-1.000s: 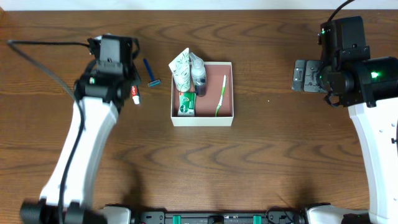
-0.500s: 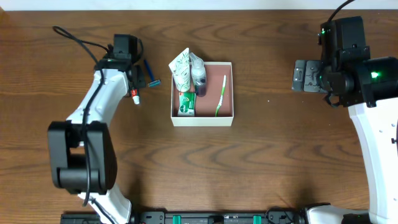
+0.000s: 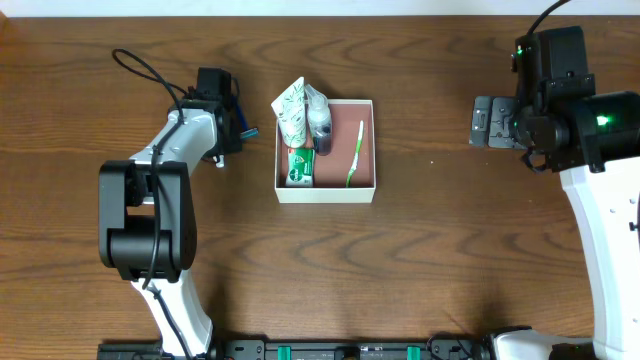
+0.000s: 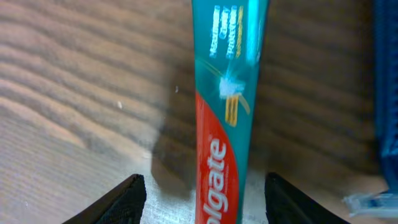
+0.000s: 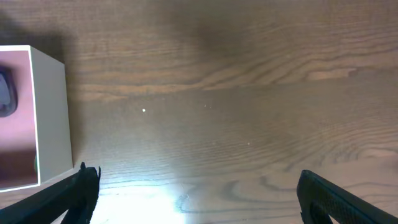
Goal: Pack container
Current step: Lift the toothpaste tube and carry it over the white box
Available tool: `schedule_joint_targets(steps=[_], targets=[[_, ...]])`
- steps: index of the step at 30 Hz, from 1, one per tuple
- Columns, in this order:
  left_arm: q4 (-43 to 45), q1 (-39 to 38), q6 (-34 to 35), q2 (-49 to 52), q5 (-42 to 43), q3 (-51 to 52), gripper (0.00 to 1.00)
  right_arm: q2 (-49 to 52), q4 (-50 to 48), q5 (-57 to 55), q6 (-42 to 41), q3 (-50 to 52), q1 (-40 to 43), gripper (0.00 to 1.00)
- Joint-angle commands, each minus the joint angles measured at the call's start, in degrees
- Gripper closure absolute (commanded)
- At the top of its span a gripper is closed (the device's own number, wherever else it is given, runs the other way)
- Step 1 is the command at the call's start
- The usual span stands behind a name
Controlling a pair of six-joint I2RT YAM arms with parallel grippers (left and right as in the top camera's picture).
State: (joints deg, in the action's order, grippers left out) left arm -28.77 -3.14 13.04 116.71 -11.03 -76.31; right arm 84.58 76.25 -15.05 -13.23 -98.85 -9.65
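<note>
Toiletries number six from overhead: four lie inside the one container [image 3: 366,188], which sits mid-desk, namely one green toothbrush [image 3: 355,152], one dark bottle [image 3: 320,122], one white-and-green pouch [image 3: 292,108] leaning over the far-left corner, and one green box [image 3: 299,165]. Two lie out on the desk [image 3: 420,260] to its left: one blue razor [image 3: 247,130] and one toothpaste tube [image 3: 219,157], of which only the red-and-white cap end shows below the left end effector [image 3: 222,130]. The right end effector [image 3: 482,122] hangs well to the right of the container. Against the frame a second ago, the left arm has folded back on itself and its head has shifted toward the razor; the container, its four contents and the right arm are as they were

Left wrist view: one toothpaste tube [image 4: 227,124], teal and red, runs straight up between two dark fingers [image 4: 127,199]. Left end effector is moderately spread, a gap of bare desk on each side of the tube, so nothing is clamped. The razor [image 4: 385,124] is just beside, at the right edge

Right wrist view: two fingertips [image 5: 74,193] sit in opposite bottom corners, so this end effector is spread wide over bare desk. One white wall of the container [image 5: 53,112] shows at the left edge, apart from the fingers
</note>
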Motion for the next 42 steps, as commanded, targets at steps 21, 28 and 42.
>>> schedule_joint_targets(steps=[21,28,42], targets=[[0.8,0.3,-0.8,-0.6,1.6,-0.2,0.81,-0.3,0.1,-0.8,-0.9,-0.7,0.2,0.01],[-0.2,0.2,-0.8,-13.1,1.6,-0.7,0.82,-0.3,0.1,-0.8,-0.9,-0.7,0.2,0.01],[-6.8,-12.1,0.0,-39.1,15.3,-0.7,0.81,-0.3,0.1,-0.8,-0.9,-0.7,0.2,0.01]])
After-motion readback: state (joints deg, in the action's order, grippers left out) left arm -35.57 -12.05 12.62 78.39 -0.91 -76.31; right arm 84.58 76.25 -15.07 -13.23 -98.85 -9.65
